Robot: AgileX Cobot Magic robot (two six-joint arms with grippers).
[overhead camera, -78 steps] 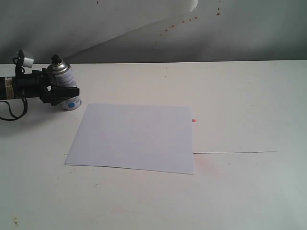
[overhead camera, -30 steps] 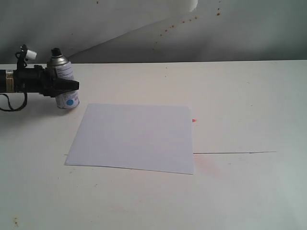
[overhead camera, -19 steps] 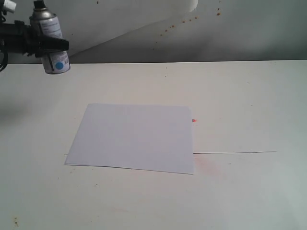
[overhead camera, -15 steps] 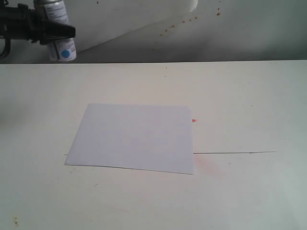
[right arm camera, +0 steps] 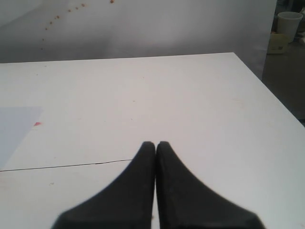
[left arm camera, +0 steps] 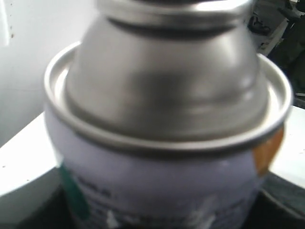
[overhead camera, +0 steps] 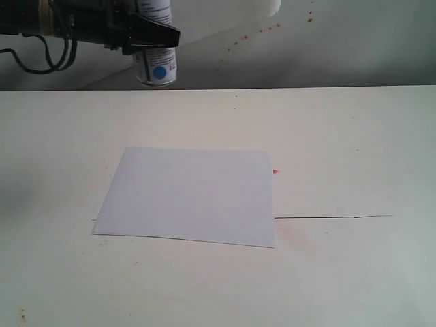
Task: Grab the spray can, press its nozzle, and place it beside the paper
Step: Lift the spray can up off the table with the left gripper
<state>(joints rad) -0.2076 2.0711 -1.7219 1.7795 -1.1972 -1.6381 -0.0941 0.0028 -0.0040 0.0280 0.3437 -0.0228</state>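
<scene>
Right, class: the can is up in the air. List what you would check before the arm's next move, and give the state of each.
1. Grip: the spray can is clamped in the left tool: ok.
2. Clearance: the can hangs well above the table: ok.
3. Can upright: ok.
4. Nozzle free, and which way it faces: cannot tell, as both views cut it off.
5. Right tool placed to press: not ok. It is shut and empty, with no can in its view.
6. Paper lying flat, with bare table on its right: ok.
</scene>
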